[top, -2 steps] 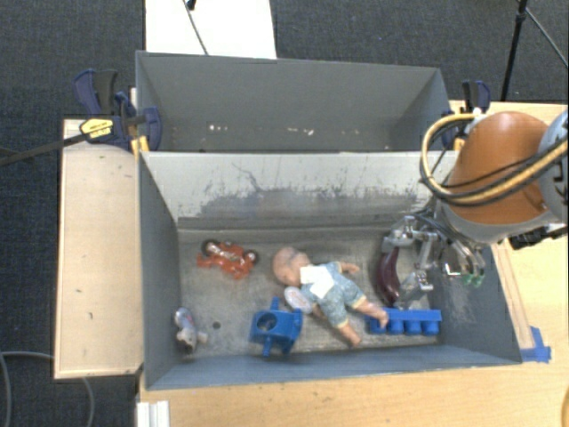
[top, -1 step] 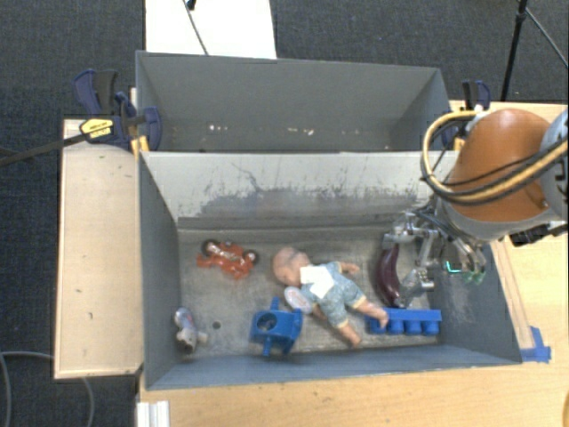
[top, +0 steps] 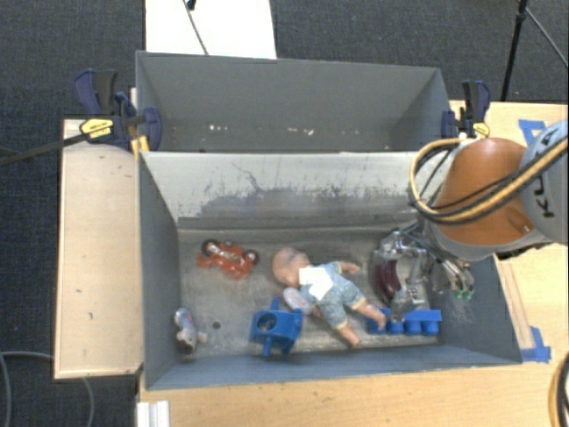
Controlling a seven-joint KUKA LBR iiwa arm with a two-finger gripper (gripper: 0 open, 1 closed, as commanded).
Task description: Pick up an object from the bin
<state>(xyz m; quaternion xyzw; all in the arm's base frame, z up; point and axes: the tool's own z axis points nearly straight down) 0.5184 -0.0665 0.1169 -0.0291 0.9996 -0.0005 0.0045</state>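
Note:
My gripper (top: pixel 407 285) is down low at the right end of the bin. A dark maroon rounded thing (top: pixel 386 280) sits right against its left side; I cannot tell whether it is gripped. Just below the gripper lies a flat blue studded piece (top: pixel 414 324) on the bin floor. A baby doll (top: pixel 324 294) in pale blue clothes lies on its back to the left, its feet reaching toward the blue piece.
A blue cube-like block (top: pixel 276 327) lies near the front wall by the doll's head. A red toy (top: pixel 227 258) rests at the back left and a small pale figure (top: pixel 185 326) at the front left. The arm's orange cover and cables hang over the bin's right wall.

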